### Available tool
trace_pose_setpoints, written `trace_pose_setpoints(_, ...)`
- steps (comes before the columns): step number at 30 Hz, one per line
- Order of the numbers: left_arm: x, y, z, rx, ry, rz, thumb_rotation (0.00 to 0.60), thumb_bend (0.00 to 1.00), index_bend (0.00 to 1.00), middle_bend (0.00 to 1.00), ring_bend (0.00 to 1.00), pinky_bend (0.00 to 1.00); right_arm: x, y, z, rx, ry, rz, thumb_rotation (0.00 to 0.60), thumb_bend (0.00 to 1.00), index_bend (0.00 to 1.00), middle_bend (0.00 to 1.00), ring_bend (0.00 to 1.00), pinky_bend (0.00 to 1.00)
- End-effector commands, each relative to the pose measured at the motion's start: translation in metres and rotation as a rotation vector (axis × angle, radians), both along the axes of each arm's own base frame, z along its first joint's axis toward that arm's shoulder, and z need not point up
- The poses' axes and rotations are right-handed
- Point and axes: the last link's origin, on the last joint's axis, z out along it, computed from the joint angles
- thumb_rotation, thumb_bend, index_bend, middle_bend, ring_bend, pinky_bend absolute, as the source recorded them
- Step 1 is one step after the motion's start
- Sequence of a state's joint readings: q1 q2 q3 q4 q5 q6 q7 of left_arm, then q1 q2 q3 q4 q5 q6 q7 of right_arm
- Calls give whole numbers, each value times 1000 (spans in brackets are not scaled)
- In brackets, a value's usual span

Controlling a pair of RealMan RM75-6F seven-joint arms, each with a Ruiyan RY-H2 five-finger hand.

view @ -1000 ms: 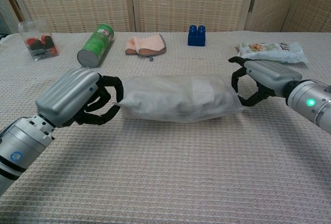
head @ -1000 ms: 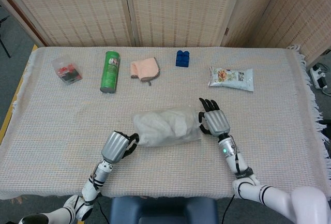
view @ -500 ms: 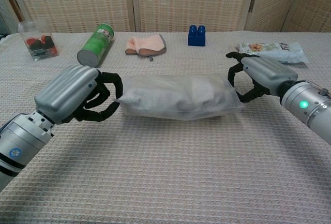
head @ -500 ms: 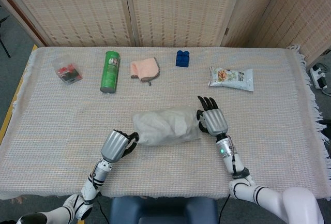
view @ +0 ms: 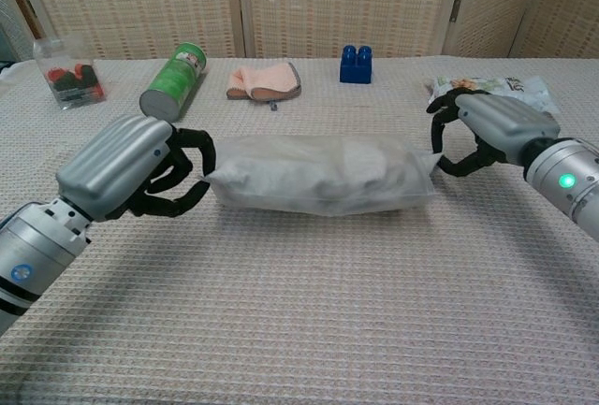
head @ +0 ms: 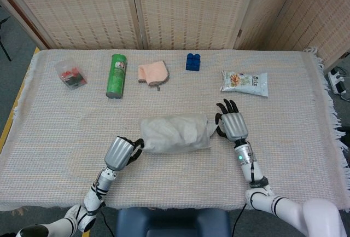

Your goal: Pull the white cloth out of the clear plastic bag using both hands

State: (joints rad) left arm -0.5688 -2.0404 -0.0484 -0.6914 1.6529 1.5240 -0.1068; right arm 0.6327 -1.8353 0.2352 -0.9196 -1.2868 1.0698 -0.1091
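Left hand (view: pixel 126 166) and right hand (view: pixel 487 129) pinch the clear plastic bag (view: pixel 318 176) ends on a woven tablecloth (view: pixel 309 302) before wicker screens (head: pixel 180 7).

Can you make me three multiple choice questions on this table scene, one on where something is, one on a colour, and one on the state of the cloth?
1. Where does the green can lie?
A. left of the peach cloth
B. beside the snack packet
C. on the clear plastic bag

2. What colour is the toy block?
A. red
B. blue
C. yellow

3. Where is the white cloth?
A. spread flat on the table
B. hanging from the right hand
C. inside the bag

Answers: 1 A, the can lies just left of the peach cloth. 2 B, the block is blue. 3 C, the cloth shows through the plastic, with the left hand at the other end.
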Motion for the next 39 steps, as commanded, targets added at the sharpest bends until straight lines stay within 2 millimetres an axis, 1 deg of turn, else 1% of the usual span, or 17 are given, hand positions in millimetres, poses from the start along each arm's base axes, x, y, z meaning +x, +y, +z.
trace_pose_setpoints(1,-6,4,6,16,9,10,600,673,722,1000,1000,1000,-11,-1,17,-38,1,-18,600,529,787,155,0,0)
trace_pose_setpoints(8,-26,13,25,57,36,38,600,673,725,1000,1000,1000,-34,2,56,-88,26,-60,600,528,787,154,0,0)
trace_pose_setpoints(14,-49,19,48,105,78,66,600,673,725,1000,1000,1000,-56,9,88,-141,71,-94,600,527,787,155,0,0)
trace_pose_setpoints(23,-88,17,83,153,150,126,600,674,725,1000,1000,1000,-93,16,135,-227,92,-188,600,527,787,155,0,0)
trace_pose_setpoints(29,-102,11,92,160,172,151,600,674,725,1000,1000,1000,-113,20,151,-241,114,-239,600,528,787,156,0,0)
trace_pose_setpoints(33,-108,5,94,153,177,157,600,673,725,1000,1000,1000,-119,21,157,-250,122,-251,600,528,787,156,0,0)
trace_pose_setpoints(36,-111,1,95,148,176,162,600,672,713,1000,1000,1000,-120,21,162,-264,114,-249,600,529,784,156,0,0)
trace_pose_setpoints(37,-112,1,95,143,176,165,600,667,687,1000,1000,1000,-120,21,163,-262,111,-250,600,529,776,154,0,0)
trace_pose_setpoints(38,-113,0,95,136,178,169,600,652,645,1000,1000,1000,-121,22,164,-254,110,-250,600,526,714,136,0,0)
trace_pose_setpoints(39,-114,0,95,127,185,175,600,602,562,1000,1000,1000,-121,24,166,-237,107,-250,600,513,591,99,0,0)
